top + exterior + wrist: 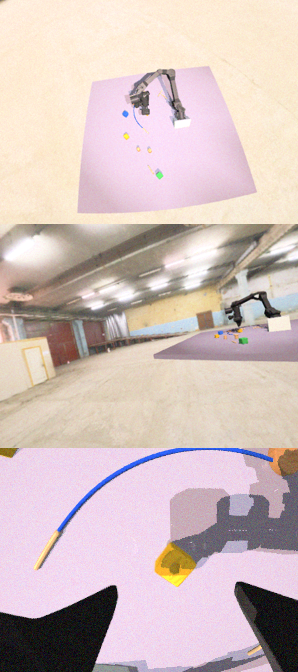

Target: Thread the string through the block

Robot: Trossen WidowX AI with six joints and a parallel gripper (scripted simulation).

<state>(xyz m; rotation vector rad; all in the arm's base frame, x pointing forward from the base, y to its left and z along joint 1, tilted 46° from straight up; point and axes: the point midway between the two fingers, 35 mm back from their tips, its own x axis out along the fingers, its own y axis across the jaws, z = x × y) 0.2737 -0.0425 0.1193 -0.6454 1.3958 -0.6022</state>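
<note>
The wooden block [174, 565] is yellow, with a dark round hole showing on its upper face; in the top view the gripper mostly hides it. The blue string [136, 119] [125, 469] curves from the round orange-brown button [285, 462] to the thin stick [146, 130] [47, 550], which lies flat on the table left of the block in the wrist view. The string is outside the block. My gripper [177, 590] [238, 325] is open and empty, pointing down above the table. The block shows in the gap between its fingers in the wrist view, beyond the tips.
A blue cube [125, 114] [220, 333], a yellow cube [126, 136] [216, 336] and a green cube [159, 175] [243, 340] stand apart. Two small orange pieces [138, 149] [149, 150] lie between. A loose stick [151, 169] lies beside the green cube; others [163, 95] lie near the arm.
</note>
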